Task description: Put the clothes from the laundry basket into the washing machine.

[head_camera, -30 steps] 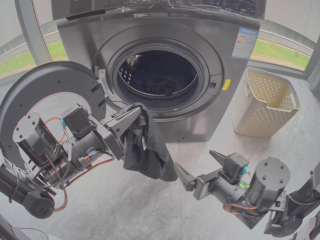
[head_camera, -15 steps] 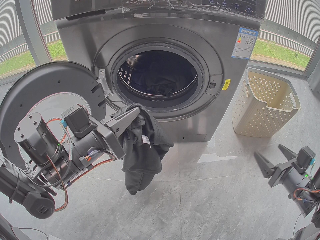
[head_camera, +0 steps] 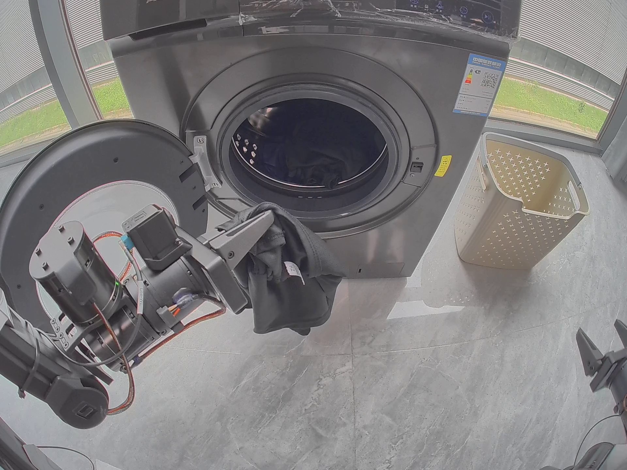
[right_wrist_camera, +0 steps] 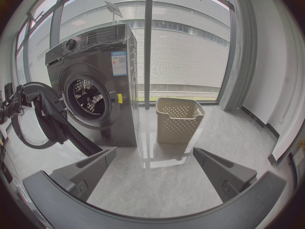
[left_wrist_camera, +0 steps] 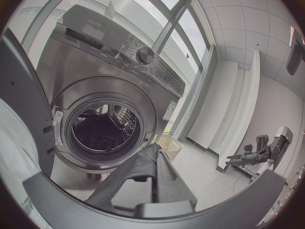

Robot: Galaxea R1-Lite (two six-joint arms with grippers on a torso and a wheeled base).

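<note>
The left gripper point(head_camera: 266, 220) pinches a soft dark cloth point(head_camera: 294, 282), hanging near the round hole of the shiny grey washer point(head_camera: 366, 60). Its round door point(head_camera: 98, 164) is open. The right gripper point(right_wrist_camera: 154, 151) is spread wide. A cream basket point(head_camera: 522, 203) with little holes stands on the smooth grey floor point(head_camera: 392, 393) by big windows point(right_wrist_camera: 187, 48)

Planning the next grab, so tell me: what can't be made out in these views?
Laundry basket floor: head and right wrist views, hidden behind its own walls; whether clothes remain cannot be told.
Washing machine drum: head view, too dark to separate the clothes inside.
Left gripper: head view, one finger covered by the dark garment it holds.
Right gripper: head view, cut by the right edge.
</note>
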